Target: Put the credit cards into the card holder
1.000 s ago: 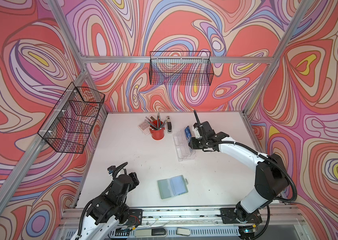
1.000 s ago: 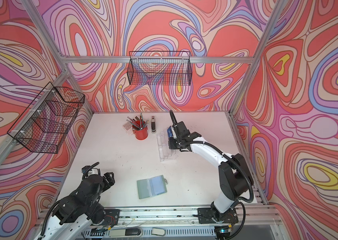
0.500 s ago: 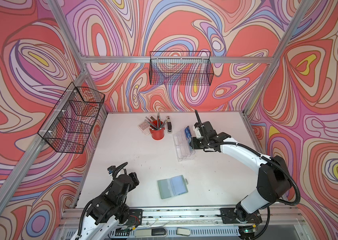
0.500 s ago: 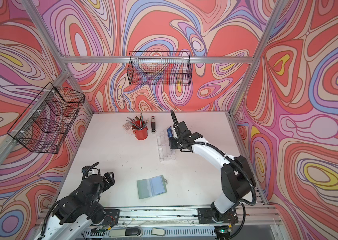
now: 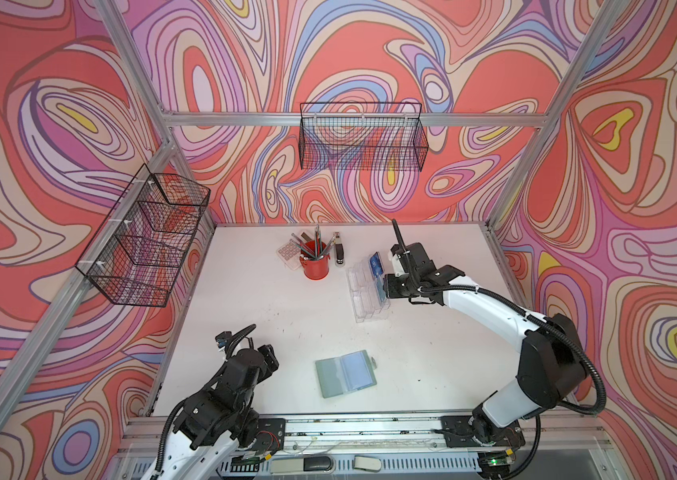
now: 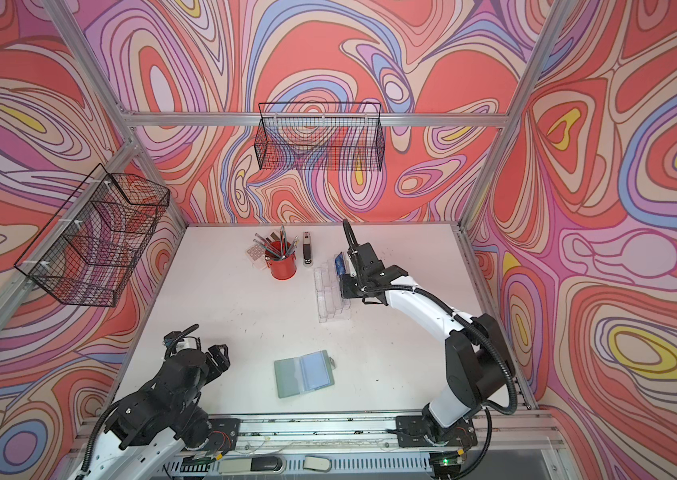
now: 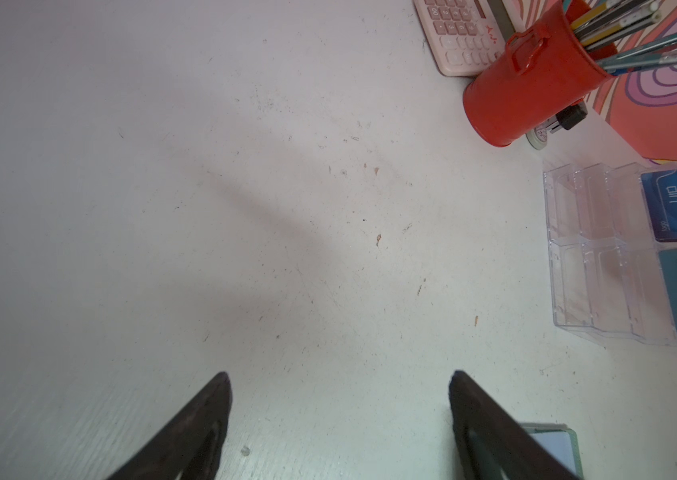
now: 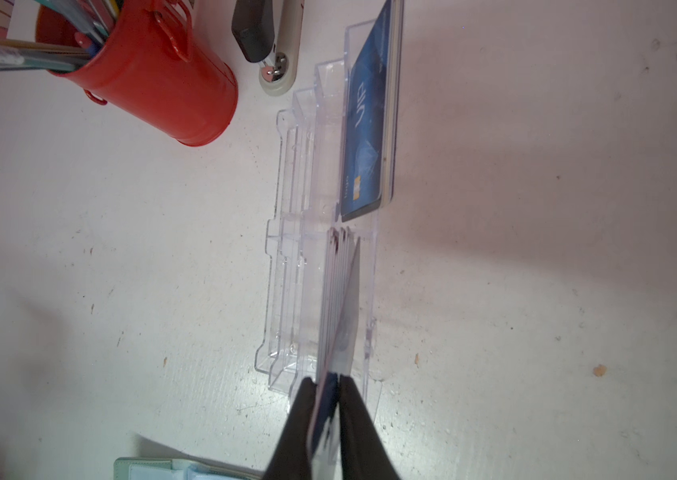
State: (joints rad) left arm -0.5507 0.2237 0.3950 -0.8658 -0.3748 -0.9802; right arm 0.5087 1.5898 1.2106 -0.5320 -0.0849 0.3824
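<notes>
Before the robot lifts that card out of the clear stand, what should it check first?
1. Right gripper closed on a card in the clear stand: not yet, both fingers are still closing on it.
2. Only one card pinched: cannot tell, several card edges stand close together there.
3. Card holder lying open, sleeves facing up: ok.
4. Left gripper open and apart from the card holder: ok.
5. Table bare between the clear stand and the card holder: ok.
</notes>
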